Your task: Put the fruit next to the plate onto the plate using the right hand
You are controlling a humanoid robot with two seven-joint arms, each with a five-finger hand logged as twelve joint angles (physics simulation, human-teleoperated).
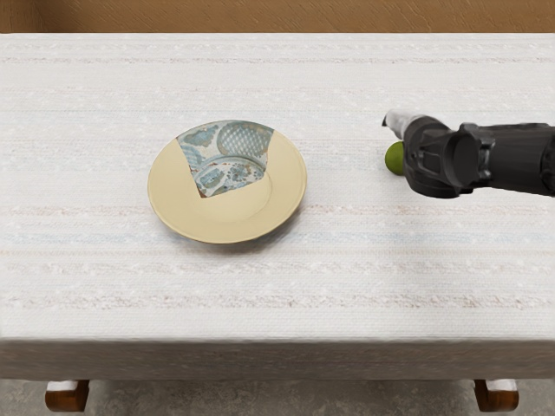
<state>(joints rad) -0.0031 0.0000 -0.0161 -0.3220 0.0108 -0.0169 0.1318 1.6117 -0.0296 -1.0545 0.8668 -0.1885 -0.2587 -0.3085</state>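
Observation:
A cream plate (pixel 227 186) with a blue-green patterned wedge lies on the table left of centre. To its right a small green fruit (pixel 395 158) rests on the cloth, mostly hidden behind my right hand (pixel 414 147). The dark right arm comes in from the right edge, and the hand sits directly over and beside the fruit. Only a pale fingertip (pixel 397 120) shows past the wrist; the hand's grip cannot be made out. The left arm is out of view.
A pale woven cloth (pixel 277 286) covers the whole table. The front edge runs along the bottom, with wooden legs (pixel 67 395) showing below it. A brown wall strip lies behind the far edge.

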